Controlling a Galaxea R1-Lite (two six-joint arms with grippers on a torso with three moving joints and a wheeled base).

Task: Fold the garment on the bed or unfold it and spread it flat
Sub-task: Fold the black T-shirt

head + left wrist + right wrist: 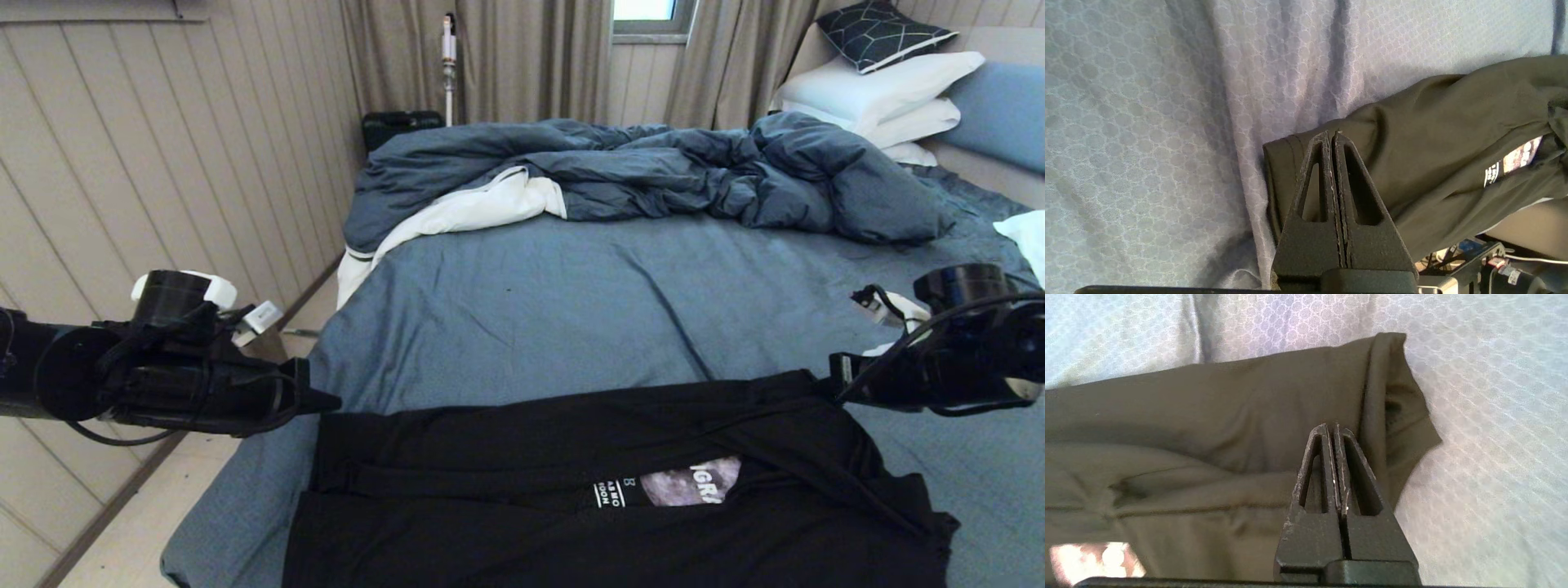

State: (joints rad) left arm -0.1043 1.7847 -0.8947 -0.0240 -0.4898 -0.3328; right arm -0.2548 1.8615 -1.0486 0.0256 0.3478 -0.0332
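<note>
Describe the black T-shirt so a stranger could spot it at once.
Start at the wide bed with the blue-grey sheet. At its near edge, far from the rumpled blue duvet, lies the black T-shirt. It is the only black cloth, part folded, showing a grey print with white lettering.

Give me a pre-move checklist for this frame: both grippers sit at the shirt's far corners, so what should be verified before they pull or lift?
1. Left gripper fingers together at the garment corner: ok.
2. Right gripper fingers together at its corner: ok.
3. Cloth actually pinched in either gripper: cannot tell.
4. Garment flat: not ok, folded over, print partly hidden.
5. Bare bed sheet beyond the garment: ok.
6. Duvet apart from the garment: ok.
</note>
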